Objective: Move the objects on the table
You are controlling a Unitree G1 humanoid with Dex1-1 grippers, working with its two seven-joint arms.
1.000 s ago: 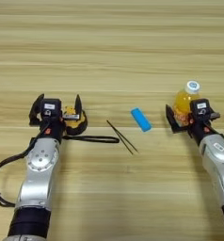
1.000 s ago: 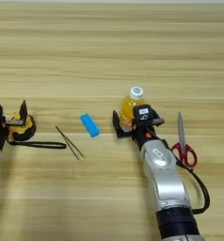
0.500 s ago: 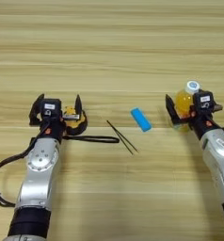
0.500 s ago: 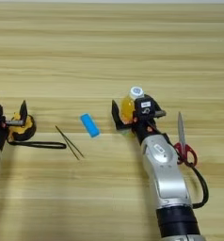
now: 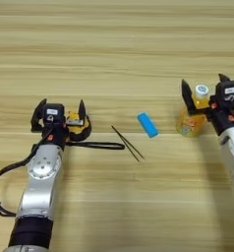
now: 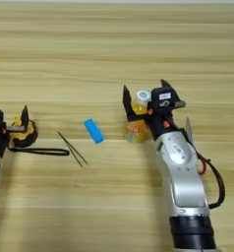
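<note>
The yellow-and-black tape measure point(image 5: 74, 126) lies at the left, its black strap point(image 5: 102, 145) trailing right. My left gripper point(image 5: 60, 111) stands open just left of it, one finger above the case's top. The thin black tweezers point(image 5: 128, 143) and the small blue block point(image 5: 147, 124) lie mid-table. The orange drink bottle point(image 6: 134, 127) with its white cap point(image 6: 141, 94) stands upright. My right gripper point(image 6: 145, 92) is open with its fingers on either side of the bottle's top, not closed on it.
Red-handled scissors point(image 6: 189, 132) lie to the right of my right arm, partly hidden by it. A black cable point(image 5: 1, 189) loops beside my left forearm. The pale plank table point(image 5: 114, 44) stretches beyond the things.
My right gripper moved up, so its fingers now straddle the bottle's cap. The bottle stands as before. The left arm has not moved.
</note>
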